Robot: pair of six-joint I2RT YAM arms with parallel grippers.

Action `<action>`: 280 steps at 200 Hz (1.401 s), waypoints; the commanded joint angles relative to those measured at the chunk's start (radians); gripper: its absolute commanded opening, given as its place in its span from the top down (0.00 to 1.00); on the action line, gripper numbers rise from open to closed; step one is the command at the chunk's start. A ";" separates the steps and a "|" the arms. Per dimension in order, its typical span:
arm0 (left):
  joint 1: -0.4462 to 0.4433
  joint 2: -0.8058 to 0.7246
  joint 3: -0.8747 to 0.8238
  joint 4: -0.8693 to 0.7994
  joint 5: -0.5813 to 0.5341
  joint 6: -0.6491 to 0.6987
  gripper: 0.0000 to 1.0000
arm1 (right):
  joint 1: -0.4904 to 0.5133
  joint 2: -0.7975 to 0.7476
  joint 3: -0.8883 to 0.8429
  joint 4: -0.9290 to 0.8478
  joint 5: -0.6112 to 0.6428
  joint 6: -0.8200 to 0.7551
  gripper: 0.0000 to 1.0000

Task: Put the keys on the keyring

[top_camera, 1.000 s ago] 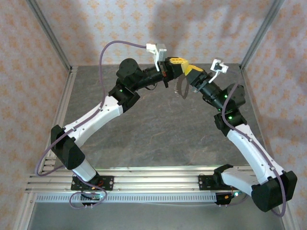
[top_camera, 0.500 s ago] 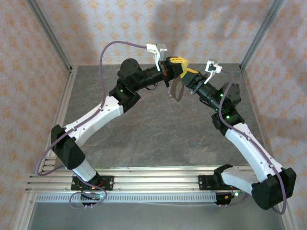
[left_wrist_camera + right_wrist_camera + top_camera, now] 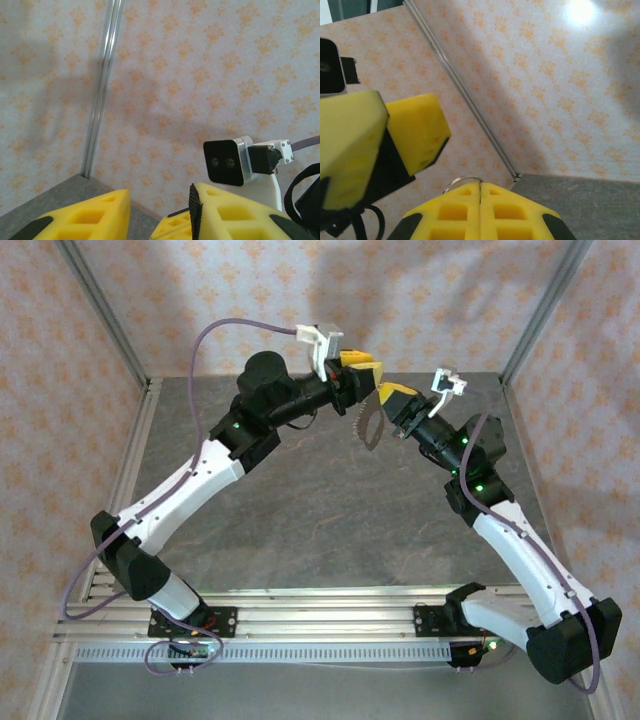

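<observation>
Top external view: the right gripper has its pads pressed tight on the top of the keyring, and that grey toothed strap dangles in mid-air over the far side of the table. It looks feather-light and floppy, likely to swing, so I'd pinch it flat across the teeth, close to the held end. Compared with a second ago, the left gripper has spread its fingers and backed up and away from the strap.
</observation>
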 commanded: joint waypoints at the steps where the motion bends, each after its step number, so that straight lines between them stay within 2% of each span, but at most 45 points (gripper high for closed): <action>1: 0.021 -0.013 0.068 -0.119 0.021 0.010 0.61 | 0.000 -0.030 -0.001 0.005 0.016 -0.023 1.00; 44: 0.028 0.080 0.264 -0.383 0.115 0.025 0.60 | -0.001 -0.033 -0.010 -0.010 0.018 -0.024 1.00; 114: 0.028 0.245 0.598 -0.820 0.126 0.036 0.60 | -0.002 -0.033 -0.015 -0.075 0.014 -0.065 1.00; 139: 0.028 0.292 0.647 -0.906 0.136 0.046 0.60 | -0.001 -0.029 -0.024 -0.089 0.016 -0.076 1.00; 189: 0.035 0.291 0.614 -0.899 0.101 0.055 0.60 | -0.002 -0.033 -0.042 -0.107 0.001 -0.087 1.00; 234: 0.097 0.230 0.470 -0.726 0.158 0.022 0.60 | -0.031 -0.046 -0.046 -0.112 -0.095 -0.089 1.00; 280: 0.167 0.173 0.307 -0.495 0.233 -0.003 0.59 | -0.108 -0.012 0.007 -0.073 -0.277 -0.027 1.00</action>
